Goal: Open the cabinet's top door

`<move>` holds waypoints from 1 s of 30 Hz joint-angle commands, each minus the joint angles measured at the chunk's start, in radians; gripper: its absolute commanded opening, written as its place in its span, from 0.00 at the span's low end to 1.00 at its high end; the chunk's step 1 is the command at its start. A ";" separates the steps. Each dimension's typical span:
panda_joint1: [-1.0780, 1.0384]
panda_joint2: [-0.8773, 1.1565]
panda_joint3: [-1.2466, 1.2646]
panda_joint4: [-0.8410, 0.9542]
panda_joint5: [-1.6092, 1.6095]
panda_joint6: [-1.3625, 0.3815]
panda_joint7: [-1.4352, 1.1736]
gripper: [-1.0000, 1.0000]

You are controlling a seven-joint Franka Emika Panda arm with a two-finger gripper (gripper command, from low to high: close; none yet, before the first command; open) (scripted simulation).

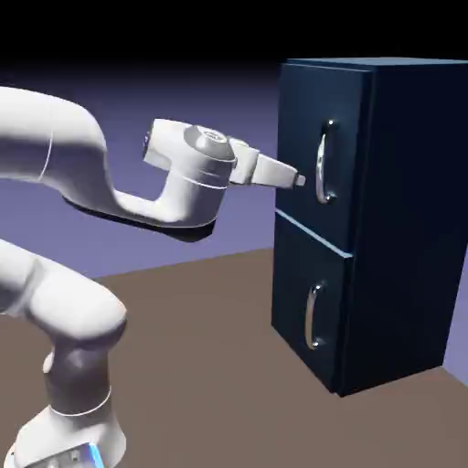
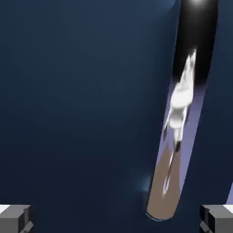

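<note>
One tall dark navy-blue box of a cabinet [image 1: 402, 219] stands on the brown table [image 1: 201, 366], and everything else is best placed against it. Its front carries two doors, one above the other. The top door [image 1: 306, 137] bears one curved vertical silver handle [image 1: 324, 163]; the lower navy door [image 1: 297, 292] below it bears a second silver bar handle [image 1: 313, 316]. Both doors look shut, flush with the cabinet's front.

One white robot arm [image 1: 64, 155] reaches in toward that front, and its single two-finger gripper [image 1: 299, 179] is level with the top door's handle, its tip just beside the handle's lower half; I cannot tell if it touches. In the hand view the top door's navy panel [image 2: 82, 104] fills nearly everything, with the shiny handle [image 2: 179, 136] running slantwise to one side of centre. The two grey fingertips [image 2: 13, 217] sit far apart at the bottom corners, so the gripper [image 2: 116, 218] is spread wide with nothing between the fingers.
</note>
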 commanded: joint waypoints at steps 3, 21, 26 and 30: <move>0.035 -0.020 -0.035 0.011 -0.131 -0.011 0.105 0.50; 0.305 -0.036 -0.271 0.143 -0.776 -0.095 0.625 0.50; 0.322 0.005 -0.272 0.163 -0.772 -0.126 0.643 0.00; 0.180 0.009 -0.128 0.088 -0.666 -0.182 0.643 0.00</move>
